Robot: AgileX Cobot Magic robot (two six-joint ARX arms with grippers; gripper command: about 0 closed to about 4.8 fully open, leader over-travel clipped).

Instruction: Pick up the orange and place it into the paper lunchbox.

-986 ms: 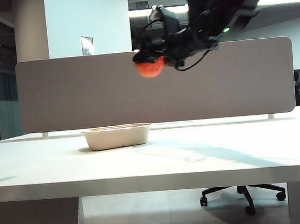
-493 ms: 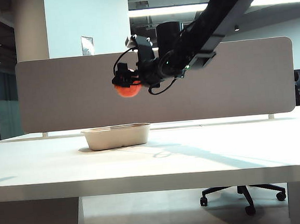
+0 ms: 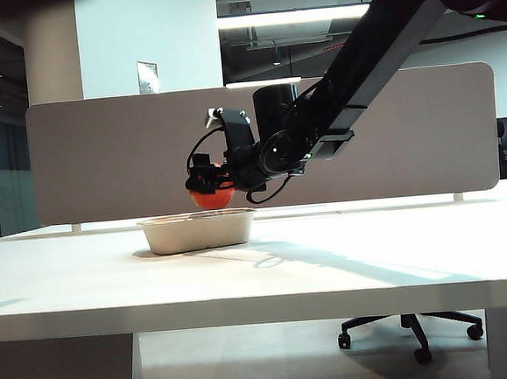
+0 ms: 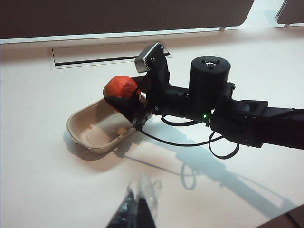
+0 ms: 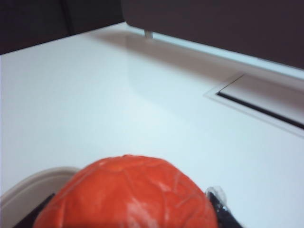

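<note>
The reddish-orange orange (image 3: 211,198) hangs just over the back right part of the off-white paper lunchbox (image 3: 197,232); I cannot tell whether it touches the box. My right gripper (image 3: 206,184) is shut on it, reaching in from the upper right. In the left wrist view the orange (image 4: 120,87) sits in the right gripper (image 4: 124,97) over one end of the lunchbox (image 4: 90,137), whose inside is bare. In the right wrist view the orange (image 5: 128,192) fills the space between the fingers (image 5: 219,202), with the lunchbox rim (image 5: 28,185) beneath. My left gripper (image 4: 140,190) hovers shut above the table, well short of the box.
A grey divider panel (image 3: 102,157) stands along the table's far edge. A cable slot (image 4: 95,53) is cut into the tabletop behind the lunchbox. An office chair base (image 3: 414,326) shows under the table at the right.
My right arm has come down and to the left with the orange, from level with the divider's top to just over the lunchbox. The left gripper shows no movement.
</note>
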